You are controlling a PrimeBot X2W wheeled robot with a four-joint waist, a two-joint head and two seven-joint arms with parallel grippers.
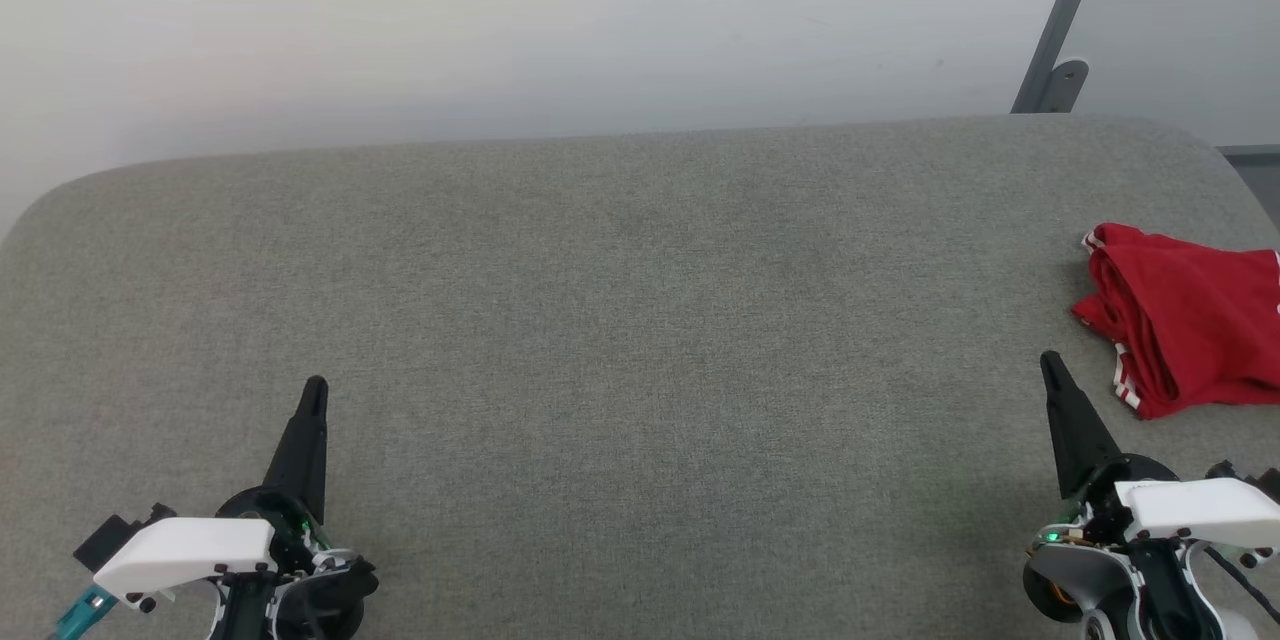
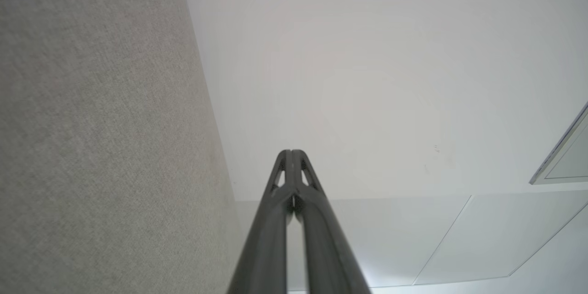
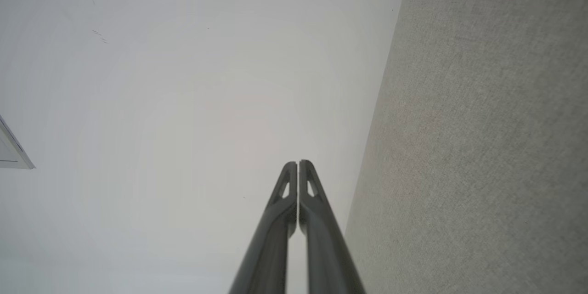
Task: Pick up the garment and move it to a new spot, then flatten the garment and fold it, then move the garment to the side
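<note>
Looking down from the head view, the garment point(image 1: 1190, 320) lies as a red bundle on the grey table point(image 1: 620, 320), far over at the right, with part of it cut off by the picture's edge. Whether it is a tidy fold or a loose heap, I cannot tell. The right gripper point(image 1: 1050, 365) hovers near it, just to its left and apart from the cloth, jaws pressed together and empty. The left gripper point(image 1: 315, 395) is well apart from it at the lower left, likewise closed on nothing. A grey post point(image 1: 1060, 20) leans against the wall point(image 1: 500, 20) behind.

The left wrist view runs along that arm's fingers point(image 2: 271, 225), which meet at the tips, with table cloth to one side and pale wall ahead.

The right wrist view gives the same: fingers point(image 3: 317, 239) closed tip to tip, table to the right, wall beyond.

As for risks, the bundle seems to sit close to the table's right side, so a nudge from closed jaws could push it over the edge. A shallow pinch would likely catch only the top layer and drag the bundle open. Reaching across with the left arm could crowd the right one.
</note>
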